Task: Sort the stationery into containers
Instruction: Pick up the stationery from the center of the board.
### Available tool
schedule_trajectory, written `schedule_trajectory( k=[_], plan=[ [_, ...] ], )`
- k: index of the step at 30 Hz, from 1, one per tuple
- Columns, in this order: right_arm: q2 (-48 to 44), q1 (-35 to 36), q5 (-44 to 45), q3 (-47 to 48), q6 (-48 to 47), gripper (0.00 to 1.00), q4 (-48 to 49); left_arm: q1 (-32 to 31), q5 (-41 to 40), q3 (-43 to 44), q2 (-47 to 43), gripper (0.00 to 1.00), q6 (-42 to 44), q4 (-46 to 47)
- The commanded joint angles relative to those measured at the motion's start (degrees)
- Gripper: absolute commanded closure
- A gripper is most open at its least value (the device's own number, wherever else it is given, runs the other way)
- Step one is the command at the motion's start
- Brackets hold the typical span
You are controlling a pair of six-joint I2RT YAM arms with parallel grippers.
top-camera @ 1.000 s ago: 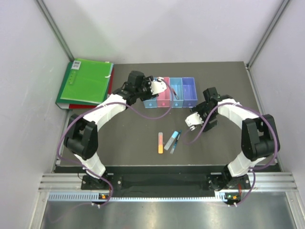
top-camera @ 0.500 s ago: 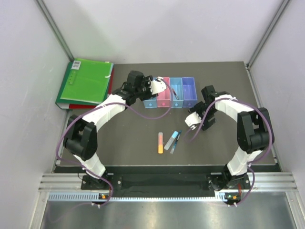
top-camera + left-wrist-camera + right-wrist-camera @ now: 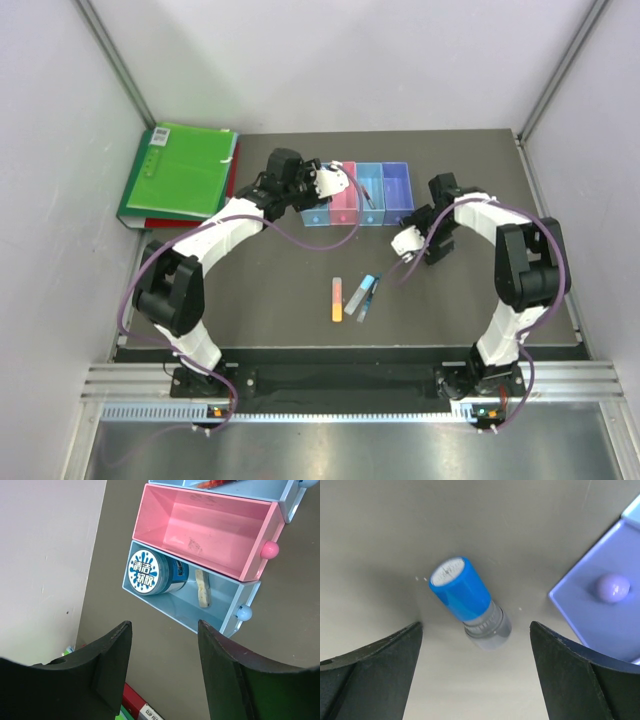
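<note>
Four joined bins stand at the back: light blue [image 3: 314, 212], pink [image 3: 343, 196], light blue [image 3: 370, 195], purple [image 3: 398, 192]. The blue tub lies in the first light blue bin [image 3: 220, 607], next to the pink bin [image 3: 210, 542]. A red pen [image 3: 220, 484] shows in the second light blue bin. My left gripper [image 3: 162, 630] is open and empty above that end of the row [image 3: 325, 188]. My right gripper [image 3: 476, 630] is open, low over the table [image 3: 425, 243]. The blue-capped piece [image 3: 462, 595] sits just ahead of its fingertips. An orange-pink stick [image 3: 337, 298], a grey stick [image 3: 354, 294] and a blue pen [image 3: 368, 297] lie mid-table.
A big green folder [image 3: 180, 170] on a red one lies at the back left. The purple bin's front with its round knob [image 3: 612, 587] is close at the back left of my right gripper. A small cream piece [image 3: 202, 587] lies beside the tub.
My right gripper has moved a little back, toward the purple bin. The left arm has not moved.
</note>
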Motion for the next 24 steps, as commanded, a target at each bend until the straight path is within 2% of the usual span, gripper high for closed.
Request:
schedule_trajectory(
  k=[1, 7, 11, 24],
  plan=[
    [1.5, -1.3, -2.1, 1.8, -5.8, 0.11, 1.1, 0.2, -0.3, 1.7, -1.5, 0.39, -1.2, 1.4],
    [1.9, -1.4, -2.5, 1.6, -8.2, 0.15, 0.9, 0.2, -0.5, 2.0, -0.9, 0.39, -1.3, 1.5],
    [1.9, -1.4, -2.4, 1.2, -9.8, 0.23, 0.7, 0.3, -0.6, 2.1, -0.5, 0.39, -1.1, 1.6],
    [3.2, -1.4, -1.8, 1.2, -13.9, 0.31, -0.4, 0.8, -0.1, 3.1, 0.2, 0.39, -1.2, 1.7]
  ],
)
